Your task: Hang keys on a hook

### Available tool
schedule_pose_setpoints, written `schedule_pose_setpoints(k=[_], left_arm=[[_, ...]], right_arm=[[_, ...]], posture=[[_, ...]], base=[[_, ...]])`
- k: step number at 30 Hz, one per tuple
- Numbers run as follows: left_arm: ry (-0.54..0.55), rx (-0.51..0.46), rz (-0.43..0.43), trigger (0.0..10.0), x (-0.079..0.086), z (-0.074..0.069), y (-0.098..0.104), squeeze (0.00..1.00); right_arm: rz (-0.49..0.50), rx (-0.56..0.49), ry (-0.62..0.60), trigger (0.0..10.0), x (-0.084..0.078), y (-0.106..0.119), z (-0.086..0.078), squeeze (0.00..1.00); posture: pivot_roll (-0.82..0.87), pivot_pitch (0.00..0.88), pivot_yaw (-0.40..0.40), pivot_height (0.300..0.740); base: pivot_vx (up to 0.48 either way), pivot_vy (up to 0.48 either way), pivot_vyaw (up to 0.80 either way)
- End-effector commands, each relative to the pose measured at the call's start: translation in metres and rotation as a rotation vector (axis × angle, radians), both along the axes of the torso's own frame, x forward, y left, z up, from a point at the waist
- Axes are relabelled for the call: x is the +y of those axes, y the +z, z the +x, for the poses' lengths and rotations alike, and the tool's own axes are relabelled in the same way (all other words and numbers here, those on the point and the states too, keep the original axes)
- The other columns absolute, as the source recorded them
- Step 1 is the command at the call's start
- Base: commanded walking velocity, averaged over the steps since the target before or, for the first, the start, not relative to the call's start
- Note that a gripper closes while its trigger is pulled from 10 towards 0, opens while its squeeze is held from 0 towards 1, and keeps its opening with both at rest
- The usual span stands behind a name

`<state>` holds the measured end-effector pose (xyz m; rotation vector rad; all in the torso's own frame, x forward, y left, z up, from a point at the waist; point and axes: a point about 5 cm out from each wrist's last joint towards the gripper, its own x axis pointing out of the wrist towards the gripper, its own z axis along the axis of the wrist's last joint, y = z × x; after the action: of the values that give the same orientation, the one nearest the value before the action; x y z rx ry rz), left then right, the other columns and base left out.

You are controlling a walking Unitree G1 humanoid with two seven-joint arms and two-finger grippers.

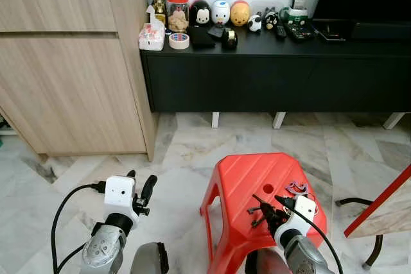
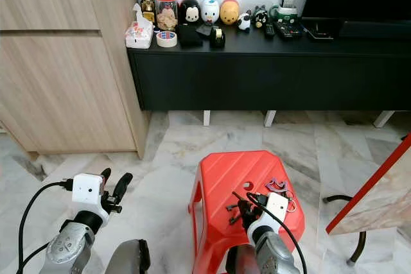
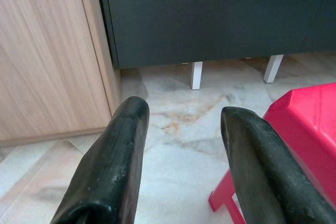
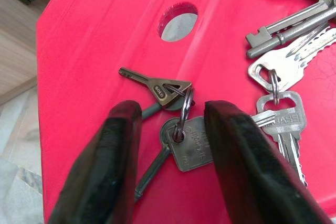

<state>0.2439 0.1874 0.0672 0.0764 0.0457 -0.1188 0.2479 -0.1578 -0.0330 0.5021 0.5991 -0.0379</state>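
**Small key bunch on a red stool, right gripper poised around its ring**

I see a small bunch of keys lying flat on the top of a red plastic stool, near the round hole in its seat. Its split ring stands up on edge, threading a dark triangular-headed key and a square-headed one. My right gripper hangs just over it, jaws apart, one black finger on each side of the ring, not yet touching it.

I judge the bunch light, hard and loose: the keys will swing and slide on smooth plastic. The upright ring looks like the best place to pinch, and it is also what must go over a hook.

A second, larger bunch of keys lies just beside, toward the stool's edge.

My left gripper hovers over the marble floor with its jaws apart, holding nothing. Beyond stands a black low cabinet and a wooden cupboard. I can make out no hook.
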Motion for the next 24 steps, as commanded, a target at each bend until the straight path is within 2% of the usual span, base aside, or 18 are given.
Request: schedule_pose_setpoints(k=[1, 3, 7, 12, 20, 24], left_arm=[[-0.008, 0.010, 0.009, 10.0, -0.0021, 0.0002, -0.0014, 0.00], [-0.007, 0.011, 0.010, 10.0, -0.0020, -0.0001, -0.0015, 0.00], [-0.007, 0.012, 0.010, 10.0, -0.0021, -0.0004, -0.0015, 0.00], [-0.009, 0.012, 0.009, 10.0, -0.0025, -0.0004, -0.0018, 0.00], [-0.009, 0.014, 0.012, 10.0, -0.0028, -0.0008, -0.0017, 0.00], [-0.008, 0.014, 0.013, 10.0, -0.0026, -0.0008, -0.0018, 0.00]], right_arm=[[-0.011, 0.006, 0.006, 2.3, -0.0014, 0.0007, 0.0017, 0.00], [-0.011, 0.008, 0.009, 2.0, -0.0011, 0.0004, 0.0014, 0.00], [-0.013, 0.010, 0.010, 2.5, -0.0012, -0.0001, 0.0011, 0.00], [-0.014, 0.011, 0.010, 2.2, -0.0014, -0.0004, 0.0009, 0.00], [-0.016, 0.013, 0.011, 2.7, -0.0016, -0.0008, 0.0003, 0.00], [-0.017, 0.014, 0.014, 2.5, -0.0014, -0.0011, 0.0000, 0.00]], posture=[[0.09, 0.000, -0.073, 0.586], [0.09, 0.000, -0.073, 0.586], [0.09, 0.000, -0.073, 0.586], [0.09, 0.000, -0.073, 0.586], [0.09, 0.000, -0.074, 0.586], [0.09, 0.000, -0.073, 0.586]], base=[[0.000, 0.000, 0.00], [0.000, 0.000, 0.00], [0.000, 0.000, 0.00], [0.000, 0.000, 0.00], [0.000, 0.000, 0.00], [0.000, 0.000, 0.00]])
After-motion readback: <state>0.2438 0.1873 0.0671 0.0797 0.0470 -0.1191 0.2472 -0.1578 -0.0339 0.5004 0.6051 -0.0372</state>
